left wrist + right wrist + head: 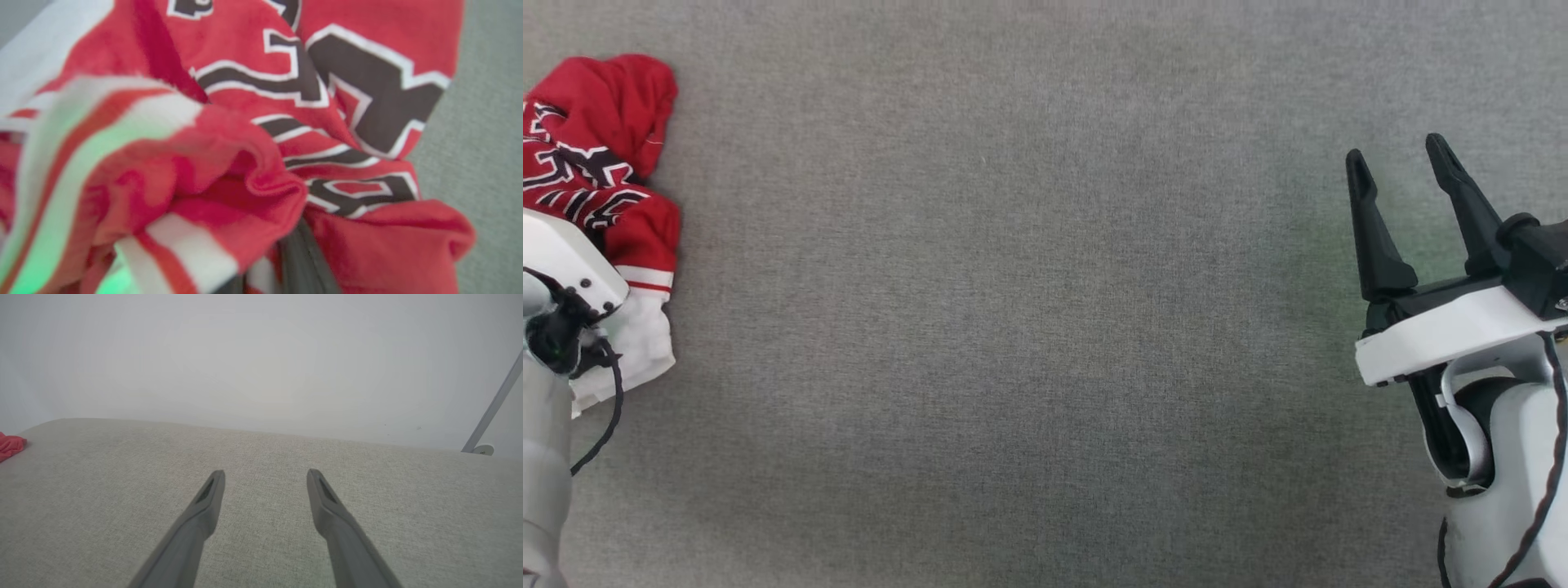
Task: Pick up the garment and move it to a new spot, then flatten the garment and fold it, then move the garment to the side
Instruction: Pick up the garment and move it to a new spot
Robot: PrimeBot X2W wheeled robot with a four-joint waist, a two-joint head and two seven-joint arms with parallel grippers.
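The garment (600, 139) lies crumpled at the far left of the grey cloth surface (1029, 310), red with black white-outlined lettering and a white sleeve (645, 343) toward me. My left wrist sits over its near part, hiding the fingers in the head view. In the left wrist view the garment (347, 102) bunches tightly over my left gripper (278, 253), shut on a fold, with one dark finger (302, 261) showing under the fabric. My right gripper (1396, 151) hovers open at the far right, with nothing between its fingers (327, 506). A red corner of the garment (10, 445) shows at the left edge there.
The grey cloth surface (261, 539) stretches wide between the garment and my right gripper. Beyond its far edge stands a pale wall (261, 355), with a slanted grey pole (492, 408) at the right.
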